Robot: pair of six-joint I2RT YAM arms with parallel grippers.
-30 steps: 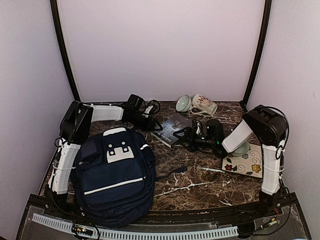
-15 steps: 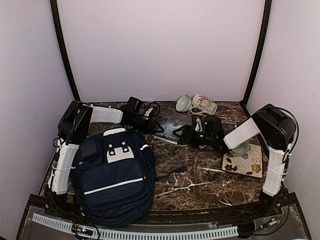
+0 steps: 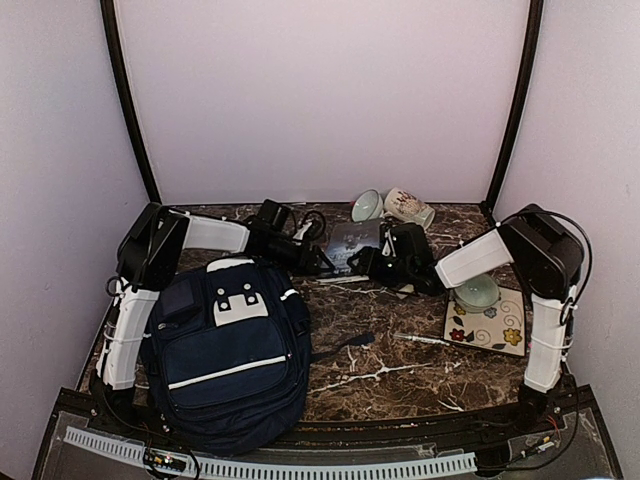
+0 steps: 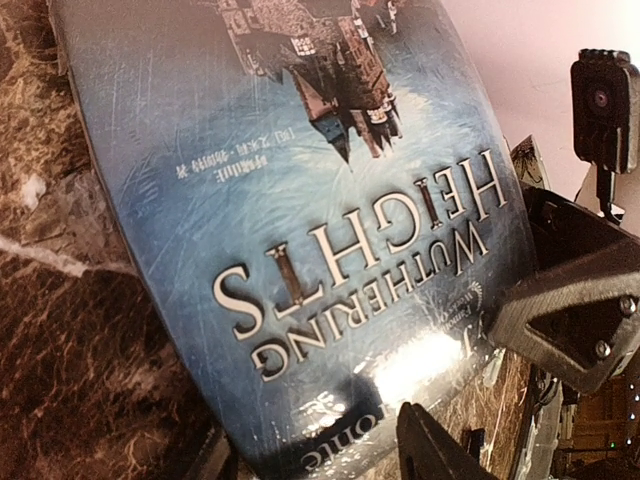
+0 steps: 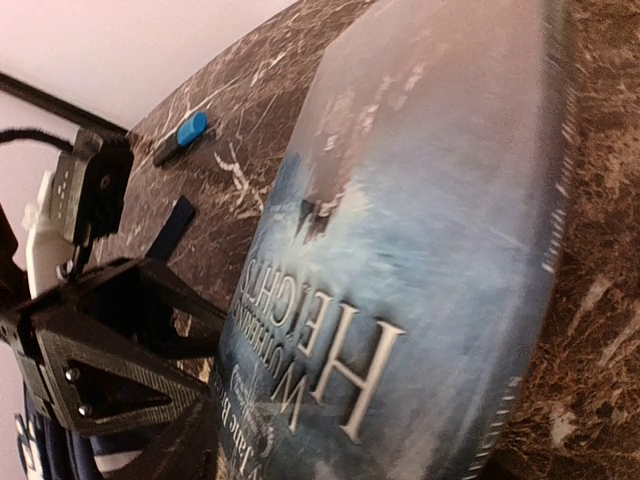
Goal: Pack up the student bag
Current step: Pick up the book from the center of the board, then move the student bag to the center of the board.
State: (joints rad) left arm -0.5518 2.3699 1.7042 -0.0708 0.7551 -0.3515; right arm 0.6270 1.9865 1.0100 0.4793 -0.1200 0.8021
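The book (image 3: 350, 240) lies far-right of the student bag (image 3: 230, 350), between left fingers (image 4: 432, 448) and right fingers (image 3: 360, 262); neither's opening or hold is clear.

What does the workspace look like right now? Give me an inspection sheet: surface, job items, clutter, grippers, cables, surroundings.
Surface: dark marble-pattern table, no spills seen.
Job's things: student bag lying front-up at near left; book, Wuthering Heights, beyond it.
Clutter: mug and bowl tipped at the back; green bowl on floral tile; pen.
Grippers: left gripper and right gripper at opposite edges of the book; grip cannot be told.
Cables: cable loop at left wrist; wires by the front rail.
Surroundings: pale walls, black frame posts.
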